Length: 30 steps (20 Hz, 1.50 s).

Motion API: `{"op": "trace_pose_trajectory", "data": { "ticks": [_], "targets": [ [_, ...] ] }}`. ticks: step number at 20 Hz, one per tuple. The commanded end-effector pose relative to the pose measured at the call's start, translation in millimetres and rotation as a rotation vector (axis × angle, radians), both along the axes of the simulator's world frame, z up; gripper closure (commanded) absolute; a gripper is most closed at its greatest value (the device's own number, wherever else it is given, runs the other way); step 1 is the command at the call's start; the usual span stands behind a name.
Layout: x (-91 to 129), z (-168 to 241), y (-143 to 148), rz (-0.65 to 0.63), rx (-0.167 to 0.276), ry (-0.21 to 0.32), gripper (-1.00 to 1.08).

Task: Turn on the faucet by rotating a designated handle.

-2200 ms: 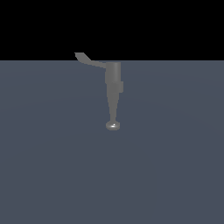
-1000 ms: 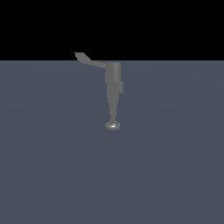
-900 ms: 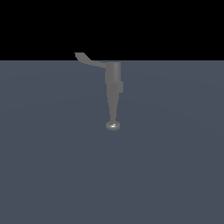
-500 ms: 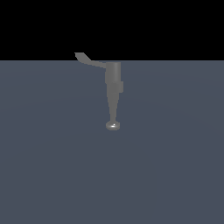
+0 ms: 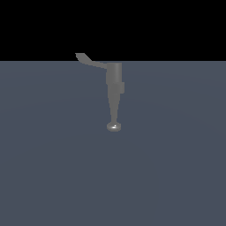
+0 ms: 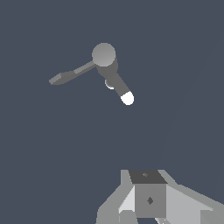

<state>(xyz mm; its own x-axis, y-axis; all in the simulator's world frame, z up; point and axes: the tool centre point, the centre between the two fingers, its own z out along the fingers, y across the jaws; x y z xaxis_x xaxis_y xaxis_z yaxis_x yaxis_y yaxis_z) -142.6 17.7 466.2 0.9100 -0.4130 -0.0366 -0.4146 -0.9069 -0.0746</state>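
One grey handle point(image 5: 90, 61) projected from the top of the faucet point(image 5: 114, 95) toward the exterior view's left, its tip bent upward. The faucet stood on the dark table point(image 5: 53, 167). The tool point(image 6: 146, 205) hung well apart from the faucet; its jaws' spacing was impossible to tell.

I see a flat, matte slate-blue ground surface point(image 5: 53, 167) filling the lower part of the exterior view, meeting a plain black background point(image 5: 176, 26) along a straight horizontal edge. In the wrist view, I see the same surface point(image 6: 39, 153), unmarked and evenly lit.
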Motion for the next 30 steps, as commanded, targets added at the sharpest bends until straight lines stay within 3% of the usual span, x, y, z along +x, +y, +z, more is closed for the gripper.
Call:
{"op": "trace_pose_trajectory", "data": {
  "ticks": [1, 15, 30],
  "targets": [
    [14, -6, 4, -0.062, 0.006, 0.008, 1.08],
    [90, -51, 29, -0.407, 0.007, 0.05, 1.08],
    [161, -116, 61, -0.778, -0.035, 0.064, 1.08]
  ]
}}
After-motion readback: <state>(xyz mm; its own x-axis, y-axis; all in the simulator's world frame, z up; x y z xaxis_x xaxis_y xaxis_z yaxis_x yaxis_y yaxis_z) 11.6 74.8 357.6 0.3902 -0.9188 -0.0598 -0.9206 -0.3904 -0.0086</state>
